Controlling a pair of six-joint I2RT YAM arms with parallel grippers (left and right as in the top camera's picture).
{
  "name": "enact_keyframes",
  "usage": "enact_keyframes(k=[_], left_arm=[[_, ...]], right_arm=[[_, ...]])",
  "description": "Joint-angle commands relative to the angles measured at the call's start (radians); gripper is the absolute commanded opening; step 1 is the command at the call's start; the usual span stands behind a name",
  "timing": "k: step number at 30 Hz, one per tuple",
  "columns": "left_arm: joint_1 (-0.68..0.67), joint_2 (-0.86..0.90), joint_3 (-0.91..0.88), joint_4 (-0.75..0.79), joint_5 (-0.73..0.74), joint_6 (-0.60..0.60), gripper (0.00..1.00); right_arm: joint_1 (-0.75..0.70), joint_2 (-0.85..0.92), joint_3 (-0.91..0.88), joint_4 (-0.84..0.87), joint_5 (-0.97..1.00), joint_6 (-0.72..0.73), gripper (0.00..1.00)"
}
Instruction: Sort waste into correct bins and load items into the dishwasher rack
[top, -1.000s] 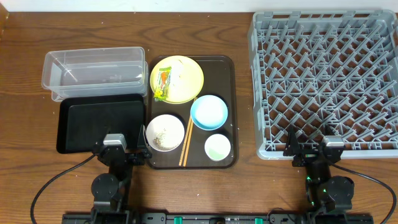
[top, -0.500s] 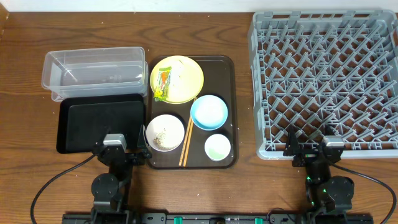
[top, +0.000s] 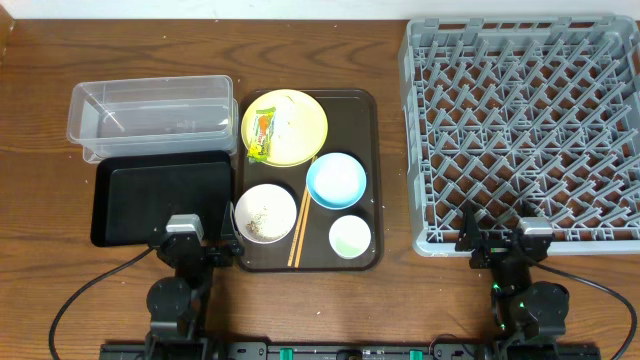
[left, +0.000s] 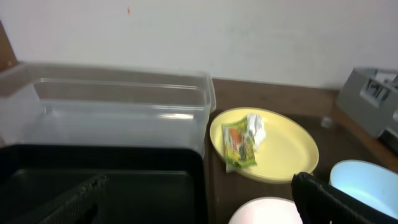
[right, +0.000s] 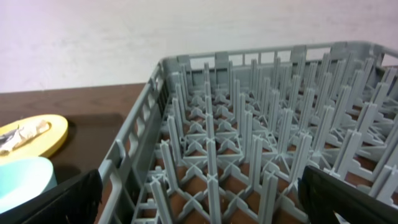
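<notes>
Crockery sits together on a dark brown rectangular serving tray (top: 352, 118) in the middle of the wooden desk (top: 40, 300). At the tray's far left corner lies a round yellow plate (top: 300, 140), and on it a small green-and-orange snack wrapper (left: 239, 144) touches a crumpled white tissue (left: 255, 129). A light blue bowl (top: 336, 180) stands at the tray's centre, toward its right side. A white bowl (top: 266, 212) occupies the tray's near left corner, with loose brownish crumbs in its bottom. A small pale green cup (top: 350, 237) is at the tray's near right corner. A pair of wooden chopsticks (top: 300, 228) lies on the tray between the white bowl and the cup.

Left of the tray, at its far end, is a clear rectangular plastic tub (top: 150, 115). A shallow black rectangular tray (top: 160, 195) lies at the brown tray's near left, just beside it. Well to the right of the tray stands a large square grey plastic rack (top: 525, 130) of upright pegs.

The left claw (left: 200, 180) hangs spread wide over the near edge of the black tray, pinching nothing. The right claw (right: 200, 177) is spread wide at the rack's near edge, likewise pinching nothing.
</notes>
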Motion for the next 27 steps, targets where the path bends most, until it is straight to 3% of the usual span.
enact_keyframes(k=[1, 7, 14, 24, 27], left_arm=[[-0.002, 0.055, 0.046, -0.068, -0.014, -0.028, 0.95], [-0.002, 0.284, 0.235, -0.177, 0.023, -0.028, 0.95], [-0.002, 0.684, 0.573, -0.33, 0.077, -0.028, 0.95], [-0.001, 1.193, 1.103, -0.841, 0.156, -0.028, 0.95], [-0.002, 1.253, 1.155, -0.884, 0.157, -0.028, 0.95]], right_arm=[[-0.022, 0.03, 0.053, -0.06, 0.0, -0.009, 0.99], [-0.022, 0.183, 0.194, -0.15, 0.009, -0.01, 0.99], [-0.022, 0.483, 0.432, -0.272, 0.015, -0.01, 0.99], [-0.023, 0.887, 0.816, -0.621, 0.015, -0.01, 0.99], [-0.023, 0.961, 0.882, -0.674, 0.015, -0.011, 0.99]])
